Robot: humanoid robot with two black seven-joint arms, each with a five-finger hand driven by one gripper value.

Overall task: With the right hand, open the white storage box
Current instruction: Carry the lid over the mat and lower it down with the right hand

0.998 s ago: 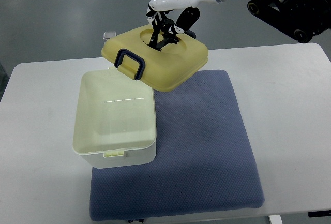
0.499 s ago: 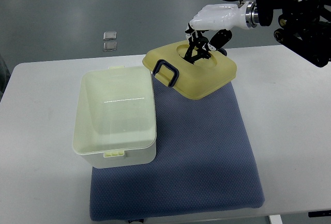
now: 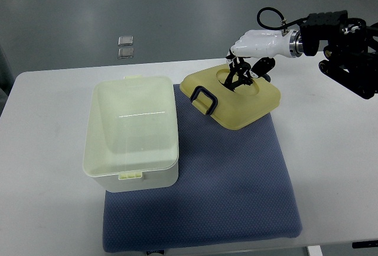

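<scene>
The robot's right hand (image 3: 245,74) is pinching the yellow lid (image 3: 231,97) by its top recess, holding it over the blue mat (image 3: 236,173) so the open white storage box (image 3: 132,135) is sitting clear, off to the hand's side.

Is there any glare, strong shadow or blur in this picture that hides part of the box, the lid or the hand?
Top view: sharp overall, with even light. A thin white glare line crosses the inside of the open white box. Only soft shadow lies under the yellow lid on the blue mat. The right hand shows dark fingers against the lid recess, so their grip there is hard to read.
</scene>
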